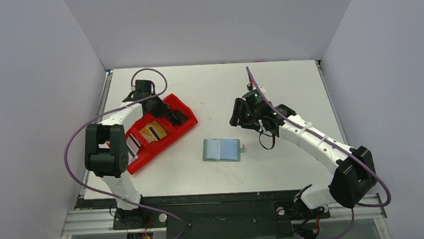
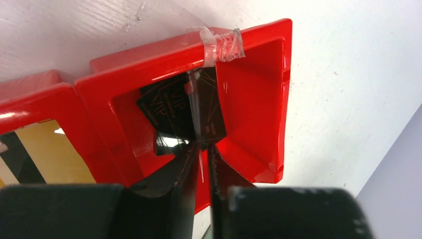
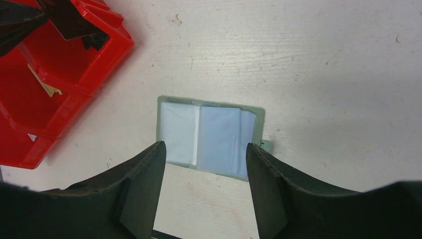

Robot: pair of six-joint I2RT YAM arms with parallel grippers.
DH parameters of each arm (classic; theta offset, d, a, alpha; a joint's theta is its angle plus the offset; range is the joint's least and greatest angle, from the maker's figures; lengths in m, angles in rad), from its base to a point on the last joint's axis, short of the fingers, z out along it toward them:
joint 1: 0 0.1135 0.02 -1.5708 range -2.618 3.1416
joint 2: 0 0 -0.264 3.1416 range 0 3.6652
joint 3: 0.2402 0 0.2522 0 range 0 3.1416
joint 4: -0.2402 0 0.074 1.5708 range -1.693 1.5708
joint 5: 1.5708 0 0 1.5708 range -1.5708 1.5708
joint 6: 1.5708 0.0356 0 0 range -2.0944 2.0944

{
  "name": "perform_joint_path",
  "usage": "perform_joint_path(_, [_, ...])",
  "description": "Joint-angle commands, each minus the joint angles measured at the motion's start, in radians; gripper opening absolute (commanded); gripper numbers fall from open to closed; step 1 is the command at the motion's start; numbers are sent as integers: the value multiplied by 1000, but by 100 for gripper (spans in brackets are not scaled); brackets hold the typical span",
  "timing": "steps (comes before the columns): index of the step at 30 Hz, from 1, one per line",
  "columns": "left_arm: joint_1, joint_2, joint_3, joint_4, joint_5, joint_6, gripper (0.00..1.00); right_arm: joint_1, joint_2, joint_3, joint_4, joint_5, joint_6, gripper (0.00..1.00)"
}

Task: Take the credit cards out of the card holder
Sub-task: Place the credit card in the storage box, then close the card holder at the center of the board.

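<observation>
Step in hand, my guess: setting a pulled card into the red tray (image 1: pixel 146 160), likely the last of the credit cards. The card holder (image 1: pixel 221 149) lies flat and spread open near the middle of the table (image 1: pixel 284 83), pale pockets up, and I see no card left in it, though the pockets could hide one. My right gripper (image 3: pixel 205 148) hangs over the holder, jaws well apart, holding nothing and touching nothing. Left of that sits the tray. A tan-yellow card (image 2: pixel 54 159) lies in the middle compartment; the near one has a card too, colour unclear. At the far compartment my left gripper (image 2: pixel 201 148) has its jaws all but together, pinched on the edge of a black card (image 2: pixel 171 107) that stands tilted inside. Next move calls for parting the left jaws so the card drops flat, then lifting straight up clear of the tray wall.
</observation>
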Motion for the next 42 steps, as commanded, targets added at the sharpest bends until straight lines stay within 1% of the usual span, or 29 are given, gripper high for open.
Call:
perform_joint_path(1, [16, -1, 61, 47, -2, 22, 19, -7, -38, -8, -13, 35, -13, 57])
perform_joint_path(2, [16, -7, 65, 39, -3, 28, 22, -7, -41, -8, -12, 36, -13, 57])
perform_joint_path(4, [15, -24, 66, 24, -9, 40, 33, -6, -40, -13, -13, 39, -11, 57])
perform_joint_path(6, [16, -39, 69, 6, -17, 52, 36, -8, -37, -16, -12, 38, -12, 57])
perform_joint_path(14, [15, -135, 71, -73, -57, 129, 46, -7, -29, -26, -12, 42, -16, 57])
perform_joint_path(18, [14, -174, 82, -107, -42, 170, 49, -6, -25, -41, -12, 47, -15, 57])
perform_joint_path(21, [-7, -198, 101, -151, -18, 202, 51, -6, -18, -53, -12, 48, -15, 57])
perform_joint_path(26, [-85, -257, 85, -195, -26, 251, 53, 14, 5, -73, -10, 41, -12, 57])
perform_joint_path(34, [-305, -283, 9, -246, -21, 286, 53, 112, 73, -99, -11, 95, 21, 57])
perform_joint_path(42, [-400, -232, -102, -210, 55, 293, 50, 157, 118, -111, -16, 121, 31, 56])
